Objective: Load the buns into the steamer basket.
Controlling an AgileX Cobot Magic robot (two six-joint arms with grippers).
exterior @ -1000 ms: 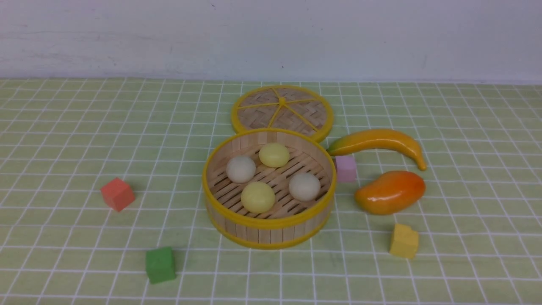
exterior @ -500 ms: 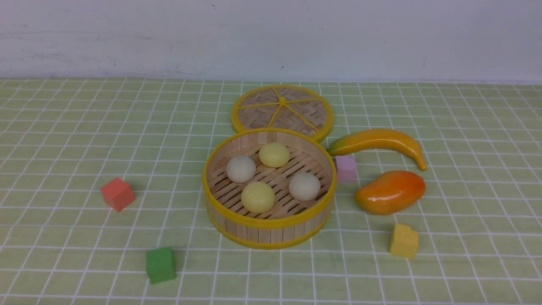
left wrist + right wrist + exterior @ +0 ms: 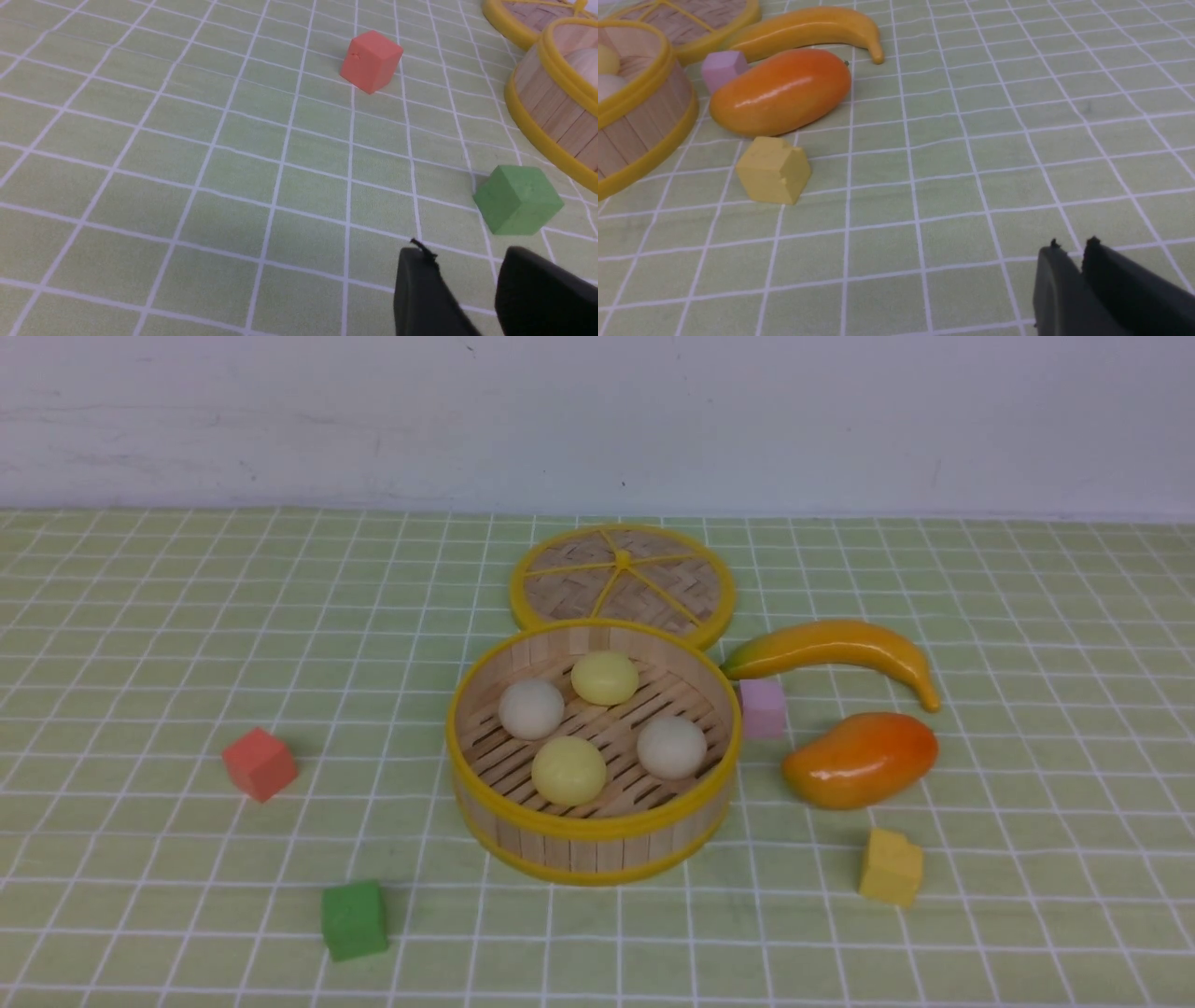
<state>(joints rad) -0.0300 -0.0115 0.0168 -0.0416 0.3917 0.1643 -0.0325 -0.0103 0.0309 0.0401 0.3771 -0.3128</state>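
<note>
inside the basket lie all four buns, equidistant from both arms; left gripper parted and empty, right gripper nearly closed, empty, both well clear.

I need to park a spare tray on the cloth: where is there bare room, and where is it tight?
Bare cloth spreads left of the steamer basket beyond the red cube and green cube, and right past the banana. It is crowded between basket, pink cube, mango and yellow cube.
</note>
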